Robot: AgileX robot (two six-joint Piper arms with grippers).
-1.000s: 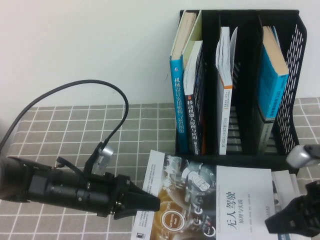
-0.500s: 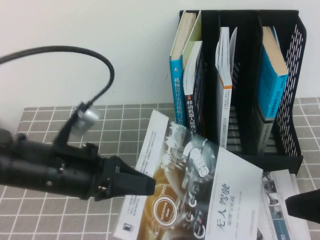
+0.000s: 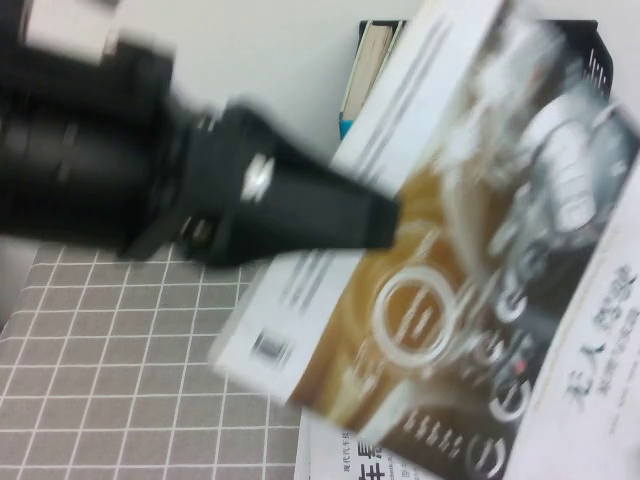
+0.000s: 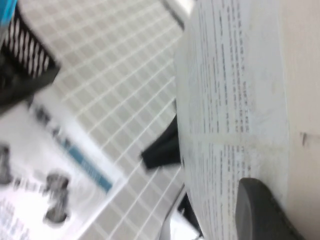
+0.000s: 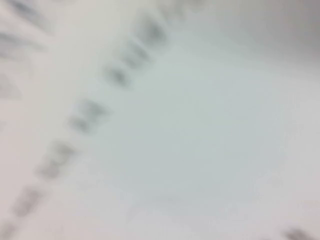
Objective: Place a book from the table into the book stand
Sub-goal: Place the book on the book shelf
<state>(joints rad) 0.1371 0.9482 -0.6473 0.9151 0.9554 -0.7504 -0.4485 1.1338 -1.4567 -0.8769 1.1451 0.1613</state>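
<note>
Book in left claw, tilted, off table.

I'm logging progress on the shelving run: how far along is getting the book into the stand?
Done: the book is off the table, lifted high and tilted. In hand: the left gripper is shut on the book's edge, carrying it in front of the book stand. Left: it is not yet in a slot. The right gripper is out of sight.
</note>
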